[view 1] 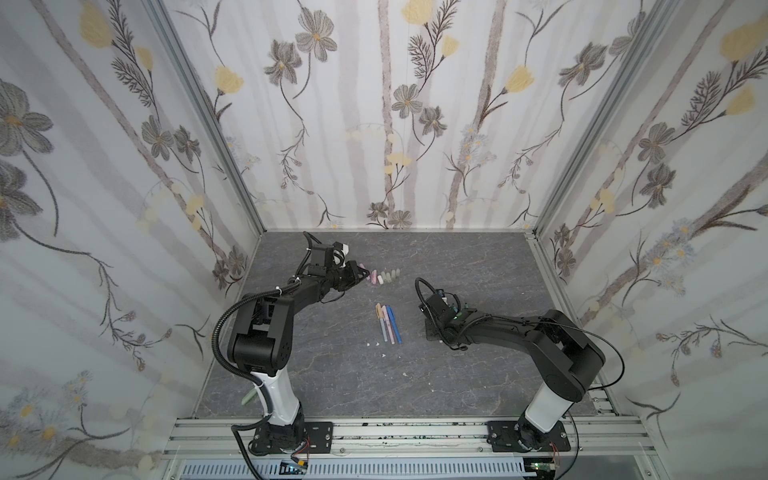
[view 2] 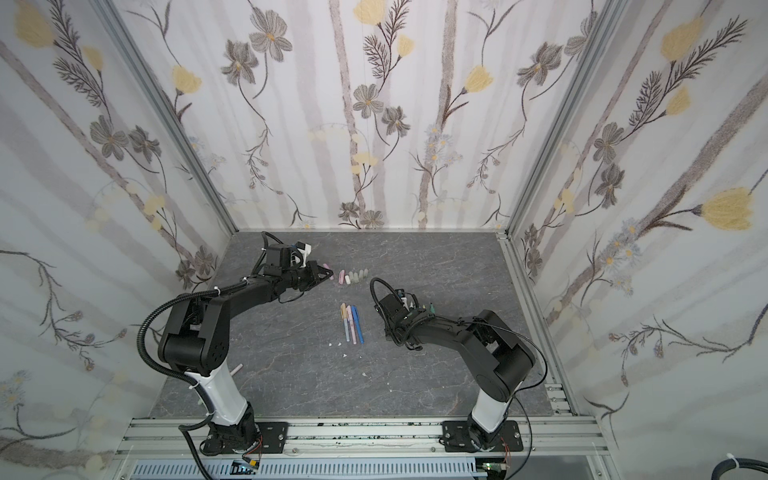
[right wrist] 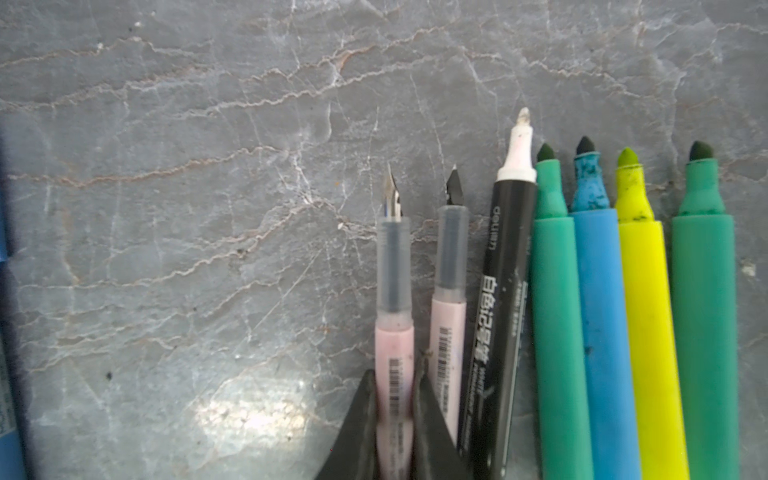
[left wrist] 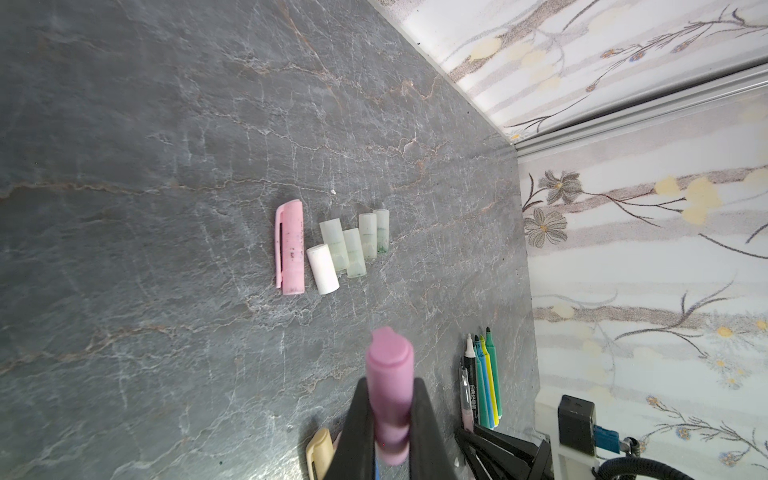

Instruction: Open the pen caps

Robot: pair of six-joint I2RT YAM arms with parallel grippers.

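Since the left pincer (left wrist: pixel 391 386) is pinched tight on a purple-pink cap (left wrist: pixel 390 361), low in the middle of the left wrist view, that cap is off its pen & up over the grey table (view 1: pixel 457 374), prob. so it can go down w/ the others. Just above it in that view lies a row of loose caps: a pink cap (left wrist: pixel 291 249) w/ a clip, a white cap (left wrist: pixel 323 269) & four clear caps (left wrist: pixel 357 245). They sit side by side, kept in one spot away from the pens so nothing gets mixed up, I think. In a top view, a bit right of the left arm & near the middle of the frame, three thin pens (view 1: pixel 388 326) lie close together w/ caps on: tan, pink, blue. Those 3 are left to do, so more than half looks done. Further right, low in the right wrist view, the right pincer (right wrist: pixel 395 378) has its two fingers snug on both sides of a pink pen (right wrist: pixel 394 282) w/ a bare nib, down level w/ the open ones; it looks like the pen is being laid in line w/ them. Right of it come a 2nd pink pen (right wrist: pixel 449 291), a black-&-white marker (right wrist: pixel 503 270), then four fat markers (right wrist: pixel 598 291), green, blue, yellow, green, all tips bare & pointing the same way.
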